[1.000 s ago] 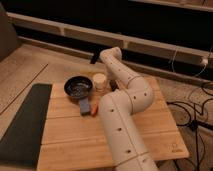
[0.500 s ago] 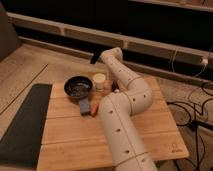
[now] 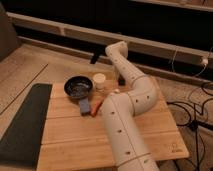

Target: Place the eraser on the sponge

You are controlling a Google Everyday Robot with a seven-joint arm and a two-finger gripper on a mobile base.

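Note:
The blue sponge [image 3: 85, 106] lies flat on the wooden table [image 3: 70, 135], just in front of the black bowl [image 3: 78, 86]. A thin orange-red piece [image 3: 96, 106] lies right beside the sponge, against my white arm [image 3: 122, 125]. A small white bit [image 3: 116, 91] peeks out at the arm's edge; I cannot tell whether it is the eraser. My arm folds back over the table. The gripper [image 3: 118, 75] hangs from the arm's far end near the table's back edge, right of the white cup [image 3: 99, 81], mostly hidden by the arm.
A dark mat [image 3: 25, 120] lies on the floor along the table's left side. Cables [image 3: 195, 107] run over the floor to the right. A low wall ledge [image 3: 60, 30] runs behind the table.

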